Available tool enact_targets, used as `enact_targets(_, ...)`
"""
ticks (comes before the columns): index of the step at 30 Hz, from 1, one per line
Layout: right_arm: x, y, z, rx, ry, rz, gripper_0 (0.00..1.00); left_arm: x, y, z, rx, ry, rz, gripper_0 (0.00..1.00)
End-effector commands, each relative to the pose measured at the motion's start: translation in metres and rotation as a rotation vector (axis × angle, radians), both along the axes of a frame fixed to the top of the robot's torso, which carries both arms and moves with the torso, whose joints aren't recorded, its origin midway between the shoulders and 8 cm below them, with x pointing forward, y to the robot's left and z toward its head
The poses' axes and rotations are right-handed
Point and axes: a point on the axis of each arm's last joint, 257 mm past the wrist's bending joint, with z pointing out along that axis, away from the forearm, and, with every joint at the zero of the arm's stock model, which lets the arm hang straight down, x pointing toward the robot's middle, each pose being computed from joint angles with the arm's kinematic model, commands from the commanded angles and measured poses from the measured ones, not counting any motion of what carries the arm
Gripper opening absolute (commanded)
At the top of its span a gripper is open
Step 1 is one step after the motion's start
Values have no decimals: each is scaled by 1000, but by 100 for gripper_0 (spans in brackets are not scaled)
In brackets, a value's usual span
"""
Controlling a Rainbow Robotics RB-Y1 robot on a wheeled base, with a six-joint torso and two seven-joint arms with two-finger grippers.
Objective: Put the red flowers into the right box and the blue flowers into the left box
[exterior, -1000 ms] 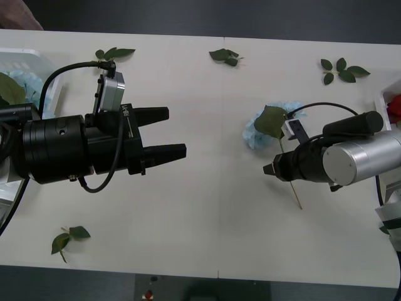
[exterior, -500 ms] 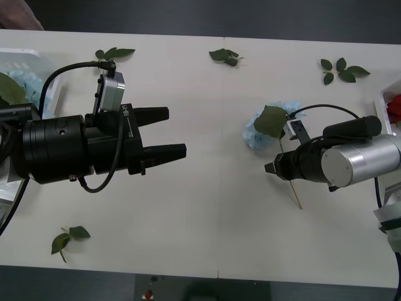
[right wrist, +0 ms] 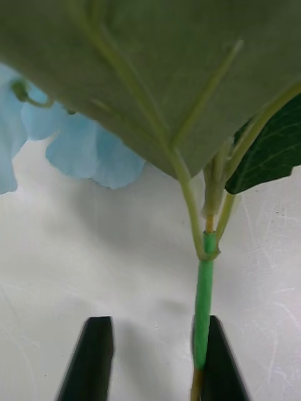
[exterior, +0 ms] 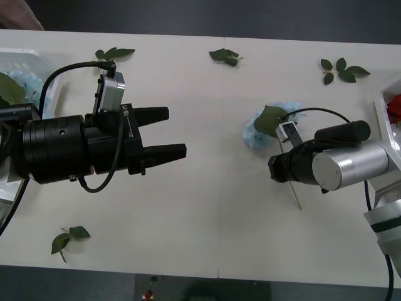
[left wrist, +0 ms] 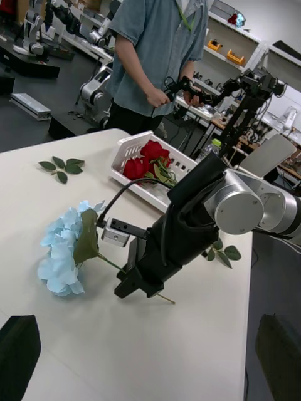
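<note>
R gripper [exterior: 273, 169] low on table, fingers spread astride blue flower [exterior: 255, 130] stem, not pinching | your L gripper [exterior: 177, 133] hovers mid-table, spread, empty | red flowers [left wrist: 143, 160] in right box [left wrist: 135, 148]

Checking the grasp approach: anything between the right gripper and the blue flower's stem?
Nothing visible. The right gripper is open, with the blue flower stem already between its fingers, close against one of them, on the table.
</note>
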Motion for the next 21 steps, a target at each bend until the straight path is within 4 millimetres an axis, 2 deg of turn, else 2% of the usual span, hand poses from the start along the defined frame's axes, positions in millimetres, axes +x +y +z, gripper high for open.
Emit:
enact_targets(1,14,11,23,0,-54,31,0,0,0,11,18,-66,-6,100)
enact_targets(6,15,12,23,5,-57,32,0,0,0,11,18,-66,-6,100)
enact_targets(9,18,11,31,14,-75,33,0,0,0,11,18,-66,-6,100)
enact_targets(13,18,10,54,2,-110,65,0,0,0,11,18,-66,-6,100)
enact_targets(14,16,12,66,6,-117,81,0,0,0,11,18,-66,-6,100)
enact_targets(19,7,16,99,14,-140,176,0,0,0,11,18,-66,-6,100)
enact_targets(21,-2,25,115,70,-144,229,0,0,0,11,18,-66,-6,100)
